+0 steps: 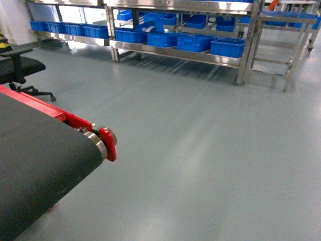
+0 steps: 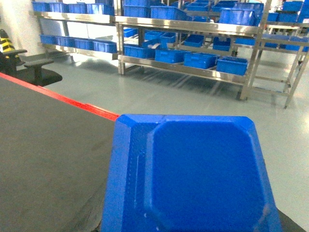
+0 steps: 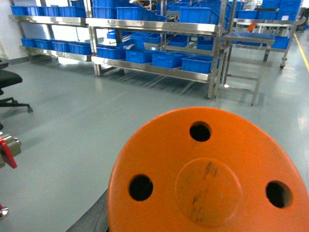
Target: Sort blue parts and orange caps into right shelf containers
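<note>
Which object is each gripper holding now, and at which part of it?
Left wrist view is filled by a blue part, right by an orange cap. Probably held, but no fingers show, so the grip place cannot be told.

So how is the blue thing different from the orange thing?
The blue part is angular with cut corners and a sunken middle; the orange cap is round. The cap has three holes and a raised centre disc; the part shows none. Both are plastic-looking and fill the bottom of their wrist views.

Grey floor (image 1: 200,150) glossy, bare in middle. Steel shelf rack (image 1: 180,52) along far wall; blue crates (image 1: 226,47) in row on lowest shelf, more on shelf above. Black conveyor belt (image 1: 35,160) with red side rail (image 1: 75,119) near left. Office chair (image 1: 20,70) on floor, far left.
</note>
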Robot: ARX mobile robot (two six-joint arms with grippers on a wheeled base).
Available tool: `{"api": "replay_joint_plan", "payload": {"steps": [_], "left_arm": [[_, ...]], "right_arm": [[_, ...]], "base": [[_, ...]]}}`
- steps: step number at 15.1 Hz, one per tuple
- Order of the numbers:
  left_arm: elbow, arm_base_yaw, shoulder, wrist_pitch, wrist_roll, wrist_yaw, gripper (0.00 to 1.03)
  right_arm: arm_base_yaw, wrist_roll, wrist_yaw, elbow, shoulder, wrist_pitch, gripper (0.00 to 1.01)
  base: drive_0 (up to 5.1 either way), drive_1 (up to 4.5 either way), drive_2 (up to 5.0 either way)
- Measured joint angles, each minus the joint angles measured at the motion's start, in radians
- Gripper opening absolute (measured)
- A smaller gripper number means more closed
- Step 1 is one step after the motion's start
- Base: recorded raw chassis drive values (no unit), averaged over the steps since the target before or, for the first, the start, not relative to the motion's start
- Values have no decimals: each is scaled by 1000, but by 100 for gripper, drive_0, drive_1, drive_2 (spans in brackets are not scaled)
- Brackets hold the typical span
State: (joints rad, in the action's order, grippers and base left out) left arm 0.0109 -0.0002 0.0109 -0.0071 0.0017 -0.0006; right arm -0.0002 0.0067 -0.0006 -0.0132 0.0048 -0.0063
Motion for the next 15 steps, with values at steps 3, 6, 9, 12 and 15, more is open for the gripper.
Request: {"api": "replay_joint_plan", "payload": {"steps": [3, 6, 9, 12, 15], "left_arm": [[0, 0, 0, 0, 0, 0, 43], [0, 0, 0, 0, 0, 0, 43], [0, 0, 0, 0, 0, 0, 43], [0, 0, 0, 0, 0, 0, 43], [0, 0, 0, 0, 0, 0, 43]], "right_arm": [[0, 0, 0, 0, 0, 0, 46], [0, 0, 0, 0, 0, 0, 46], [0, 0, 0, 0, 0, 0, 46], [0, 0, 0, 0, 0, 0, 46], [0, 0, 0, 0, 0, 0, 46]], "base": [[-164, -164, -164], [-154, -154, -154], [-154, -154, -154], [-164, -164, -164], [-159, -159, -159]]}}
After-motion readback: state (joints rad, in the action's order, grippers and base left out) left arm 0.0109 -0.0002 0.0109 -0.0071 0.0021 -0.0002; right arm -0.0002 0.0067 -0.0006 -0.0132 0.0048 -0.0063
